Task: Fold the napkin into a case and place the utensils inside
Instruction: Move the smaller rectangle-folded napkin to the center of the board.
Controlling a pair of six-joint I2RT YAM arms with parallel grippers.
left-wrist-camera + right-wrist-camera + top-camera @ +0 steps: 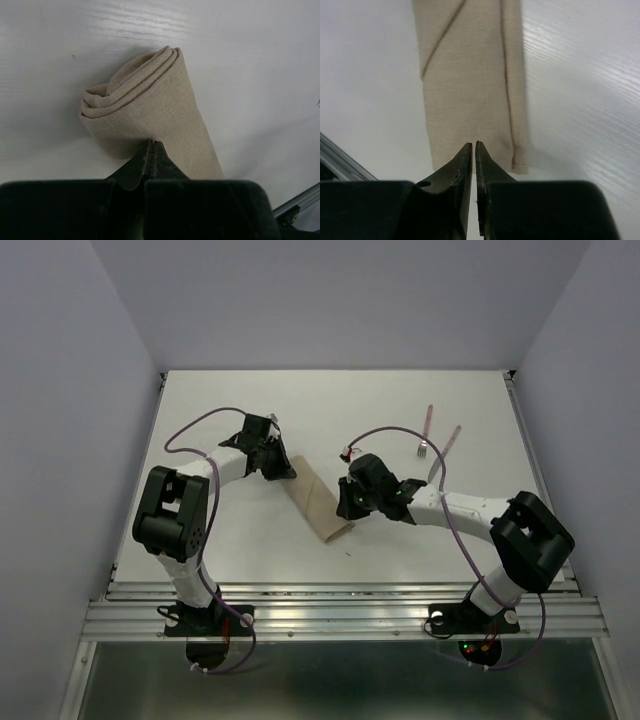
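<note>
The napkin [315, 502], folded to a narrow strip, was laid mid-table [230, 400] w/ its long axis running far-left to near-right. The left hand [152, 145] was seen clenched, tips on the far-left end. The right hand [474, 146] was drawn nearly closed at the near-right end; cloth pinched or not couldn't be told. The utensils [427, 430] were found beyond the right hand, farther back on the table — nearer that arm. Layered folds were shown by both wrist views — utensils only from above.
</note>
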